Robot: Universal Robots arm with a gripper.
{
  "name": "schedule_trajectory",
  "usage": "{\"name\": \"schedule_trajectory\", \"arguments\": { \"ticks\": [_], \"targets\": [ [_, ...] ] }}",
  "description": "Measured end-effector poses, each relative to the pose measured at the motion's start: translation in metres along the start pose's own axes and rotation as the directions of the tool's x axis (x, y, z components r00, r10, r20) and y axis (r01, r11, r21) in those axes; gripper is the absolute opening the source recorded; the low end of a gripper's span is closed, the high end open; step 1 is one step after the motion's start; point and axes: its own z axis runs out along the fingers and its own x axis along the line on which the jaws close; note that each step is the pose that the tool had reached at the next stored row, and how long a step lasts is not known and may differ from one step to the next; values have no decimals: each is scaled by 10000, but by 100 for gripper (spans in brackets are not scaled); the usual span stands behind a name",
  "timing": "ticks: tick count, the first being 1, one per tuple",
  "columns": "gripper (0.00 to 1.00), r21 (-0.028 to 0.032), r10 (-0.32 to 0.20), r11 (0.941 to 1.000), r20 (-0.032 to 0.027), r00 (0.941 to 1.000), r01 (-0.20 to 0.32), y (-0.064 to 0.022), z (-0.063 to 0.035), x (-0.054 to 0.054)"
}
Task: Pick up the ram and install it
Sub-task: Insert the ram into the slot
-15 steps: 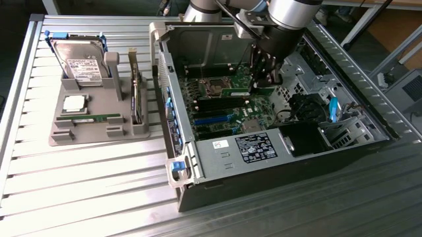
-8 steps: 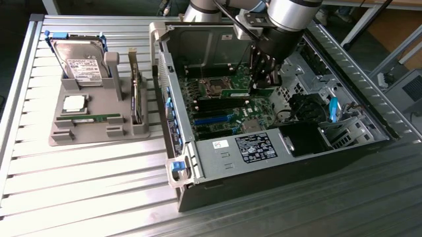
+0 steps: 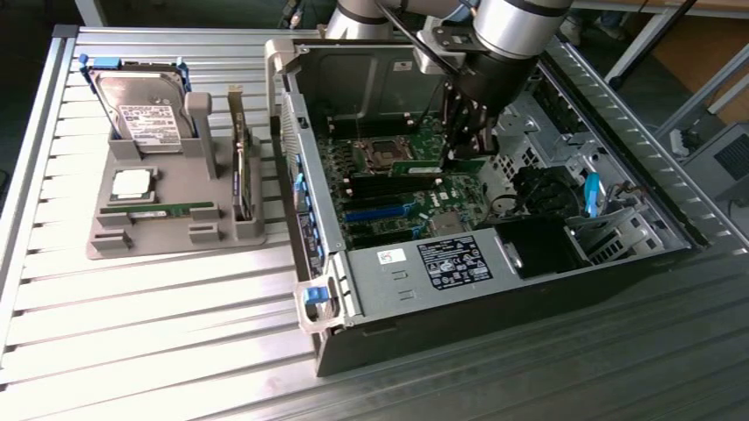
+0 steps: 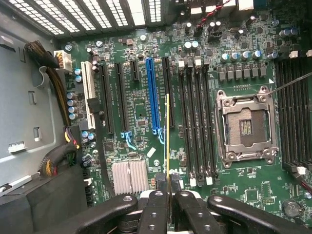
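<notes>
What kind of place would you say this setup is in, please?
Probably a robotics lab or computer-assembly test cell: an open PC case on a slatted aluminium table, with a grey parts fixture holding components.

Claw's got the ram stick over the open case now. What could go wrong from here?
1. The ram is pinched near its middle by the claw, so it could tilt under pressure.
2. In the wrist view its edge lies between the blue slot and the black memory slots, so it may be misaligned and hit the board.
3. The open processor socket sits right beside those slots; a slip could damage it.
</notes>
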Motion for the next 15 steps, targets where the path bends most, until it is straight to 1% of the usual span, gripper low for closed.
{"name": "schedule_trajectory", "arguments": {
  "ticks": [15],
  "targets": [
    [11, 0, 0, 10000, -2, 10000, 0, -1, 76, -3]
  ]
}}
